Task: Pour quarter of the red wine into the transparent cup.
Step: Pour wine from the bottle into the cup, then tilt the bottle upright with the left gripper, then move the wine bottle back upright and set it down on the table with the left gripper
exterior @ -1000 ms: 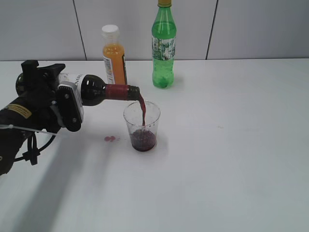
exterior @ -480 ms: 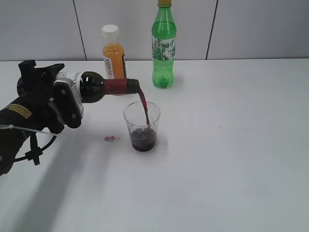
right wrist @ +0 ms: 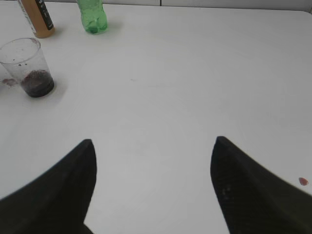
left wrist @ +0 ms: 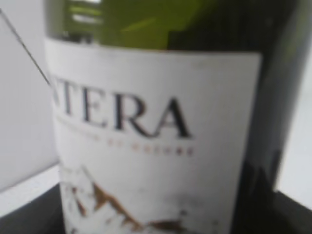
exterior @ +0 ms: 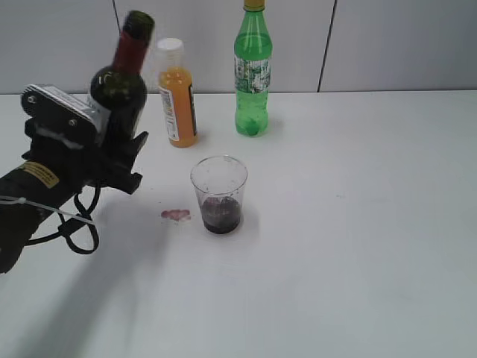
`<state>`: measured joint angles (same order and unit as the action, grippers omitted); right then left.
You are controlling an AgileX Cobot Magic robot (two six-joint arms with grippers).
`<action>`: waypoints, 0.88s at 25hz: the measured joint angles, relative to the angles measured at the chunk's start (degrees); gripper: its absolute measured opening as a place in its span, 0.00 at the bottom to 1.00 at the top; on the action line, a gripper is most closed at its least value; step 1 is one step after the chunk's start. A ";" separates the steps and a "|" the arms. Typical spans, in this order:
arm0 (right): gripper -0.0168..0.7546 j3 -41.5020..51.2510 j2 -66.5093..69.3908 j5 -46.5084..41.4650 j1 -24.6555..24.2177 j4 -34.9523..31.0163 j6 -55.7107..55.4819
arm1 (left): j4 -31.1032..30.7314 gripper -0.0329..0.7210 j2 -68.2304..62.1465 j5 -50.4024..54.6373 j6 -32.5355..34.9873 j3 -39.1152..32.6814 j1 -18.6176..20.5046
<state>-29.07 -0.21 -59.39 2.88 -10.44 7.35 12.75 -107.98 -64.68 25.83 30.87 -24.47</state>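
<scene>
My left gripper (exterior: 112,145) is shut on the dark glass red wine bottle (exterior: 123,82), which stands nearly upright, neck up, above the table at the left. Its white label (left wrist: 151,141) fills the left wrist view. The transparent cup (exterior: 219,194) stands on the table right of the bottle, with dark red wine in its bottom; it also shows in the right wrist view (right wrist: 27,66). My right gripper (right wrist: 152,144) is open and empty over bare table; it is out of the exterior view.
An orange juice bottle (exterior: 176,93) with a white cap and a tall green soda bottle (exterior: 253,71) stand behind the cup by the wall. A small pink wine spill (exterior: 176,215) lies left of the cup. A red drop (right wrist: 303,181) lies near my right gripper.
The wine bottle has swung from lying tipped over the cup to nearly upright, moved left away from it. The stream has stopped. The spill beside the cup looks a little larger.
</scene>
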 joint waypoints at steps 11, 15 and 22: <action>0.78 0.00 0.00 0.00 0.00 0.00 0.00 | 3.49 0.78 -0.18 -0.07 -17.46 2.22 1.71; 0.78 0.00 0.00 0.06 0.00 0.00 0.00 | 3.71 0.78 -0.32 0.92 -19.00 5.92 4.11; 0.78 0.00 0.00 0.06 0.00 0.00 0.00 | 3.74 0.78 -3.23 4.69 -20.27 14.86 8.13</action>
<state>-29.07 -0.21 -59.34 2.88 -10.44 7.35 16.49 -111.20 -59.99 5.56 45.73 -16.34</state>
